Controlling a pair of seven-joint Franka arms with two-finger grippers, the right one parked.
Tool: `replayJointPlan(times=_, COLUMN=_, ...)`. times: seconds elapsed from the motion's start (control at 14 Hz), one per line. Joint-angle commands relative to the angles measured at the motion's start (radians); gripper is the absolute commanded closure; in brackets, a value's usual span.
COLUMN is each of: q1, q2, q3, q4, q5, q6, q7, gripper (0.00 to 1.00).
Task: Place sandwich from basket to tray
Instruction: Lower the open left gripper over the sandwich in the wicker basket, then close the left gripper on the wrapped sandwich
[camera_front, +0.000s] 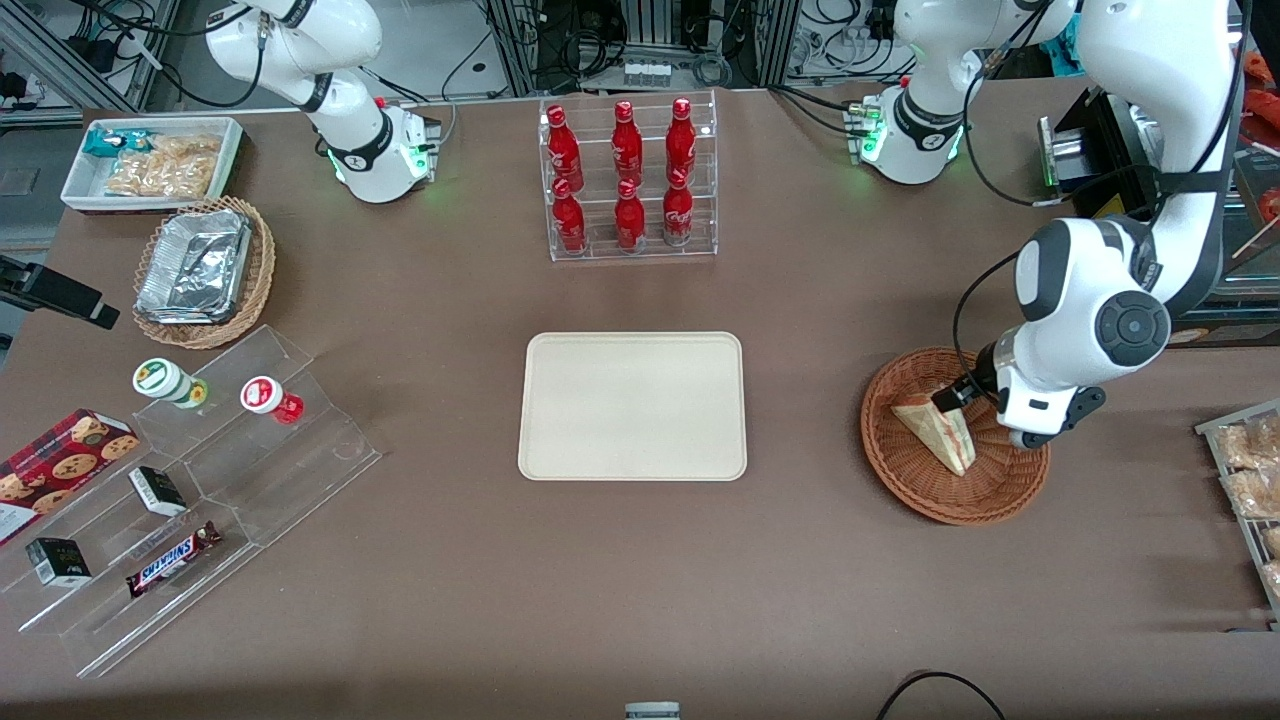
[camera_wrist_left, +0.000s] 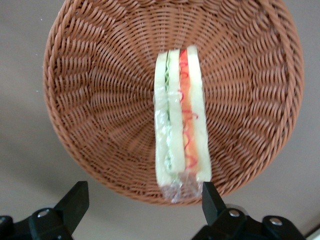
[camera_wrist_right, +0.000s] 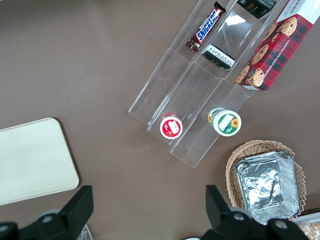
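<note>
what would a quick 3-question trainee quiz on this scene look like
1. True or false: the sandwich lies on the tray.
2. The gripper is: A) over the tray B) above the basket, fingers open C) shut on a bottle.
3. Fill in: the tray holds ____ items.

Key: 1 false, it lies in the basket. 2 B. 3 no.
</note>
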Motion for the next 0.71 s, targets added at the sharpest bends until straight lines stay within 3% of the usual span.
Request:
replayJointPlan(times=0.0, q1=-0.002, q2=0.021, q3=0.001, q4=0.010, q5=-0.019, q6=0.049, q7=-0.048, gripper=0.00)
replayJointPlan(times=0.21, q1=-0.005, q2=0.063, q3=-0.008, q4=0.010, q5=-0.070, q6=0.111, q7=-0.067, gripper=0.00)
replayJointPlan(times=0.5, q1=-0.005, q2=0.138, q3=-0.010, q4=0.006, q5=-0.068, q6=0.192, q7=-0.057, gripper=0.00)
replayJointPlan(times=0.57, q1=-0.004, q2=0.149, q3=-0.010, q4=0.009, q5=-0.067, q6=0.204, q7=-0.057, gripper=0.09)
replayJointPlan(times=0.64, q1=-0.002, q2=0.144, q3=-0.010, q4=0.009, q5=-0.071, q6=0.209, q7=-0.059, gripper=0.81)
